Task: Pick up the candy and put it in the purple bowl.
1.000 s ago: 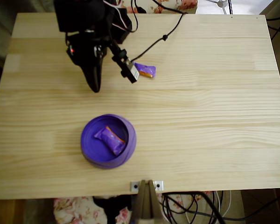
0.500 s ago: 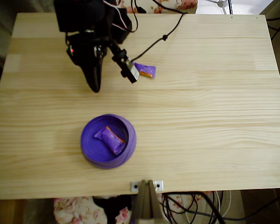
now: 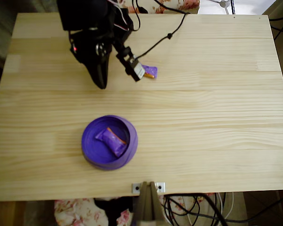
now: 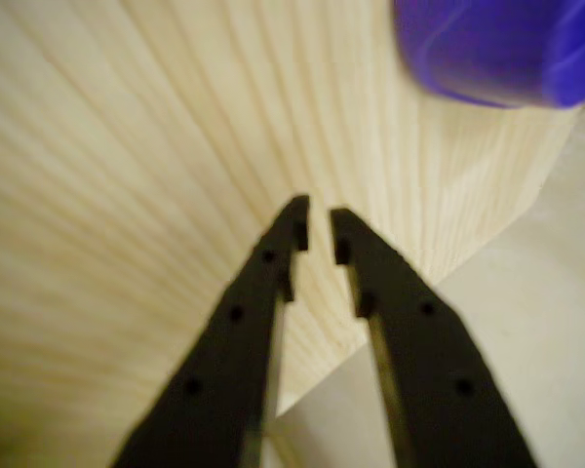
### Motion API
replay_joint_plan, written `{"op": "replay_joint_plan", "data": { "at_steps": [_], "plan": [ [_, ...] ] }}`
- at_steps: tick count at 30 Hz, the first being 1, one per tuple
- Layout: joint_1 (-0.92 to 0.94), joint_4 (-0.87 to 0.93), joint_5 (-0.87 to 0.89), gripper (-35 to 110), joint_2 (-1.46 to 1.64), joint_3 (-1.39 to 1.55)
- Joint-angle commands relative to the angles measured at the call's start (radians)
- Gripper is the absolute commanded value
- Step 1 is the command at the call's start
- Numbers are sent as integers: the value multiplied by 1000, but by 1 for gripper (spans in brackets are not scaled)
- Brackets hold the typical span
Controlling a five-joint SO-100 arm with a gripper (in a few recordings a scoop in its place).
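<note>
The candy (image 3: 150, 71), purple with an orange part, lies flat on the wooden table near the back; its left end is hidden by a part of the arm. My black gripper (image 3: 102, 84) points down at the bare table to the candy's left, about a hand's width away. In the wrist view the gripper (image 4: 317, 213) is shut to a thin slit with nothing between its fingers. The purple bowl (image 3: 85, 141) stands near the front edge, and it blurs into the top right of the wrist view (image 4: 487, 49).
A plumper, nearly all-purple candy (image 3: 112, 141) lies inside the bowl. Black cables (image 3: 160, 40) run across the table's back from the arm. A metal bracket (image 3: 148, 187) sits at the front edge. The right half of the table is bare wood.
The arm and gripper have shifted slightly to the right, toward the candy. The candy and the bowl have not moved.
</note>
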Motion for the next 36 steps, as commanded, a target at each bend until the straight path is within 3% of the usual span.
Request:
{"op": "replay_joint_plan", "data": {
  "at_steps": [1,4,10,14,20,27,31,36],
  "plan": [
    [-35,78,104,0,-92,-236],
    [-69,123,94,0,-216,-410],
    [-181,293,258,0,-489,-770],
    [-290,396,350,0,-552,-861],
    [-436,423,526,4,-586,-785],
    [-604,334,713,20,-561,-578],
    [-658,316,764,36,-506,-476],
    [-657,290,753,36,-433,-376]
  ]
}}
